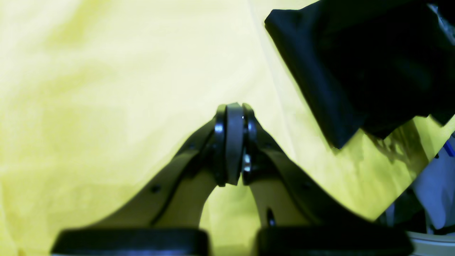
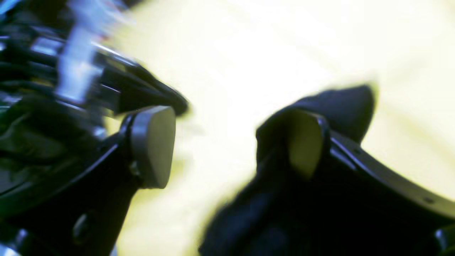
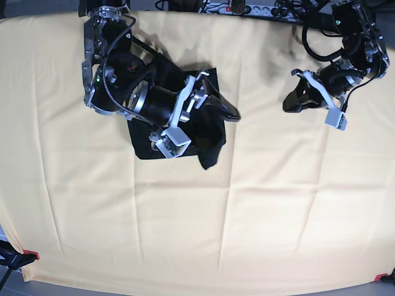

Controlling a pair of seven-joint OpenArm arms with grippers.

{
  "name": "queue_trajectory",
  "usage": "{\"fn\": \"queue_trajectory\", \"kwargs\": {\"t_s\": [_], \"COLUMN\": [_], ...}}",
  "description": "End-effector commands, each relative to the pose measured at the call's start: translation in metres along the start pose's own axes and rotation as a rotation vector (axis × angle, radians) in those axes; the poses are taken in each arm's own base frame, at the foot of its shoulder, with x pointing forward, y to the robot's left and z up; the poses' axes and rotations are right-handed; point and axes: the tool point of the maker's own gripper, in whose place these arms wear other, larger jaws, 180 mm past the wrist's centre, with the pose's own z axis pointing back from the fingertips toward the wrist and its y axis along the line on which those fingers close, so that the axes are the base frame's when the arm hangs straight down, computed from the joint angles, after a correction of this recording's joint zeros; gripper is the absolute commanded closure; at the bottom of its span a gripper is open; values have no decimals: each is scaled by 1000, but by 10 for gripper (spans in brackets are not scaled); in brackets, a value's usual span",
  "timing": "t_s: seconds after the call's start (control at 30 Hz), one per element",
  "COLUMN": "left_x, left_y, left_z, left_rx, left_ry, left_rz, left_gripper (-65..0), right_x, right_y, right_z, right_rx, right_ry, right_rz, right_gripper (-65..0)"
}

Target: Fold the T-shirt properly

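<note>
The black T-shirt (image 3: 208, 148) lies bunched on the yellow cloth (image 3: 247, 216), left of centre. My right gripper (image 3: 213, 117) hovers over it. In the blurred right wrist view this gripper (image 2: 229, 142) is open, with black T-shirt fabric (image 2: 341, 103) draped around one of its fingers (image 2: 305, 142) and nothing between the pads. My left gripper (image 3: 288, 103) is apart from the shirt, over bare yellow cloth. In the left wrist view it (image 1: 234, 106) is shut and empty, and the T-shirt (image 1: 355, 71) shows at the upper right.
The yellow cloth (image 1: 106, 89) covers the whole table. A power strip and cables (image 3: 247, 7) run along the back edge. Red clamps (image 3: 29, 254) hold the cloth at the front corners.
</note>
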Motion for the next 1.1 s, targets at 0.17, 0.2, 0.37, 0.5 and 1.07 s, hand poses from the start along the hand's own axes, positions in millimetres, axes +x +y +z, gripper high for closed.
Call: {"fn": "queue_trajectory", "kwargs": {"t_s": [0.17,0.2,0.37,0.5,1.07], "left_x": [12,13,16,18,22], "left_y": [0,1,9,11,7], "left_z": [6,7,14,18,18], "left_rx": [-2,1,20,19,-4], "left_ry": [-29,-26,-4,7,-14], "left_rz": [-33,-39,-75,-112,-109], "left_gripper": [0,0,0,0,0], "right_x": [40,36,25,13,-60], "right_y": [-11,-16,-26,-26,61], "right_z": [5,8,34,59,32], "right_rx": [-21,-36,-16,14,198], "right_ry": [-20,1,45,77,245], "right_rz": [143,140,103,65,-33], "right_gripper": [-497,-497,-497,-497,-479]}}
